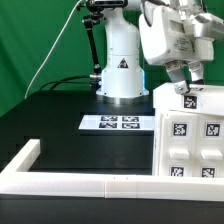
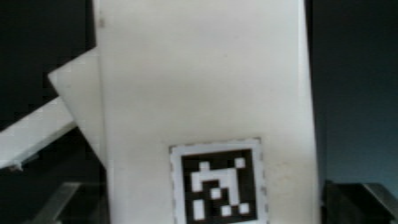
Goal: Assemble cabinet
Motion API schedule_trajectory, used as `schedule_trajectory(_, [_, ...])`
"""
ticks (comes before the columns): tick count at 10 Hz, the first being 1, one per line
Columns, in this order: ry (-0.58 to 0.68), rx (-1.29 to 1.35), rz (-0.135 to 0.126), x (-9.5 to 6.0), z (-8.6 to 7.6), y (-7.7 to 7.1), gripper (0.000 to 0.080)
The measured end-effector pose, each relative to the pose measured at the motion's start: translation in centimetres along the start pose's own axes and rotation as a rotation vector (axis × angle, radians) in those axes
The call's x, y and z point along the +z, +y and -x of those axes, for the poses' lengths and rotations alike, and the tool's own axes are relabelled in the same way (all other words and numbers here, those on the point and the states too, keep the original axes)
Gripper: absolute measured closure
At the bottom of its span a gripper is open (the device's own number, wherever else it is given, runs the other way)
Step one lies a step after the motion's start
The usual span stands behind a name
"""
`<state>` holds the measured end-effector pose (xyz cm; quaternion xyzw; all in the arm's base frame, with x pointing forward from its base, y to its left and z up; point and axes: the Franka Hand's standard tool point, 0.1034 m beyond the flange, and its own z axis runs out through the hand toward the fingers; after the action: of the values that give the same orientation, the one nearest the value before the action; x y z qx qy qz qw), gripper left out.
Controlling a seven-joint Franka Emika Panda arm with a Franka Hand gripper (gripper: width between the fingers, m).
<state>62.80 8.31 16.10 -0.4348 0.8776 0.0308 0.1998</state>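
Cabinet [image 1: 190, 130] stands upright, tagged face toward the exterior camera; jaws grip its top.

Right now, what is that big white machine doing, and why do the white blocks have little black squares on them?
The white machine is a robot arm. At its end is a gripper, a hand with two fingers. It is building a toy-like cabinet, the white box at the exterior view's right. One picture comes from a camera standing off the arm that sees the whole black table. The other comes from a camera on the robot's wrist, so it sees a white panel of the cabinet very close. The gripper is down at the cabinet's top edge; it is squeezing it. The black squares are tags. The flat sheet of tags is the marker board. A white rail borders the table.
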Motion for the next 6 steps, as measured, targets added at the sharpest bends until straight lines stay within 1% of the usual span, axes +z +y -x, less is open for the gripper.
schedule_trajectory(3, [-0.011,0.077,-0.005,-0.09,0.03,-0.15,0.0236])
schedule_trajectory(4, [-0.018,0.088,-0.006,-0.07,0.09,-0.11,0.0208])
schedule_trajectory(5, [-0.020,0.082,0.000,0.02,0.18,0.12,0.0079])
schedule_trajectory(6, [-0.021,0.049,-0.001,-0.02,0.18,0.09,0.0022])
